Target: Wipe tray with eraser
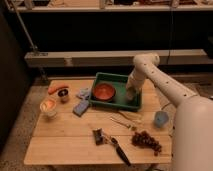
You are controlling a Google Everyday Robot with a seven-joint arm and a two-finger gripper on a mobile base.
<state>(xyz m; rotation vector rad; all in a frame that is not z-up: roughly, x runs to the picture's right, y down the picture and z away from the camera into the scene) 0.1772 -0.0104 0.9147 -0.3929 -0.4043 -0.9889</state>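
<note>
- Your end effector [131, 96] is reaching down into one end of the dark-green tray [119, 80]; it is shut, but you cannot tell whether it is gripping anything.
- The tray is sitting on the tabletop [65, 135], directly beneath it.
- The orange-red bowl [104, 92] is resting inside the tray, near it.

the smooth pale tool [131, 96] sits in the plastic tray [113, 76] on a matt wooden table [65, 141].
</note>
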